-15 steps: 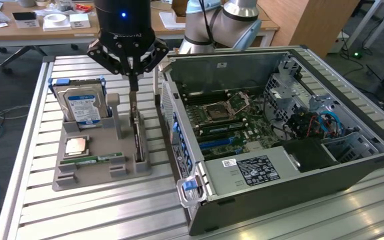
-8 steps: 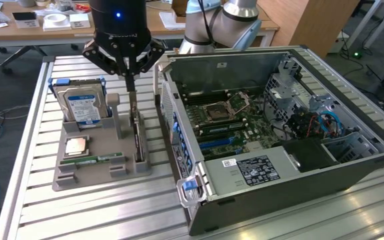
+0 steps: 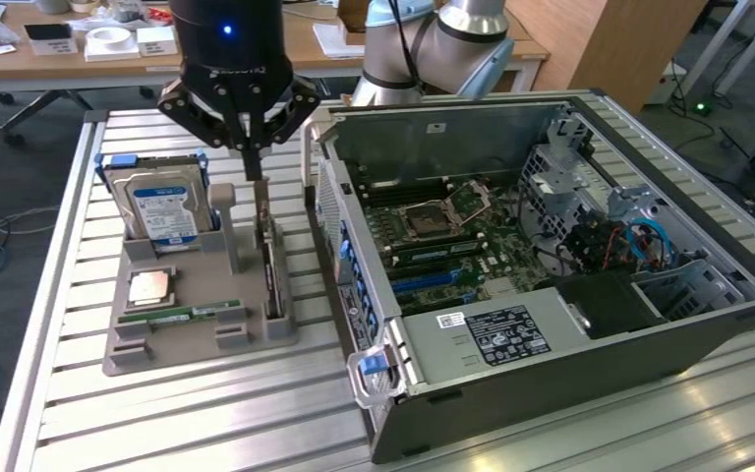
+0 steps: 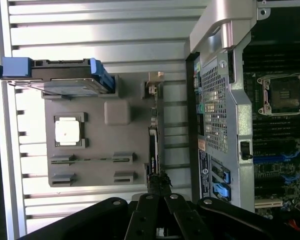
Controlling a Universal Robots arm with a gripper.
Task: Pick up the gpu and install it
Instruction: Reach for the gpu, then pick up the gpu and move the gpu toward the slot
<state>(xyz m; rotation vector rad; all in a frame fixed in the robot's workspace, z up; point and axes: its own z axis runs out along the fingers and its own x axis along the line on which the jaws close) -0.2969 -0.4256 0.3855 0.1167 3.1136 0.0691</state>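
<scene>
One gripper [image 3: 252, 167], shut on nothing, is above the tray with the gpu [image 3: 270, 261] in its holder [image 3: 181, 344], and freeing the gpu likely needs a straight lift.

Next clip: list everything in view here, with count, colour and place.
Thin flat gpu card: one, dark, brownish edge, standing on edge in the tray.
Thick silver hard drive: one, silver, blue label, upright in the tray.
Square processor chip: one, silver, flat in the tray.
Narrow memory stick: one, green, flat in the tray.
Plastic holder tray: one, grey, on the table.
Open computer case: one, dark grey, beside the tray, exterior view's right.
Slatted metal table: one, silver, under everything.
Robot gripper: one, black, shut on nothing, above the tray.
</scene>
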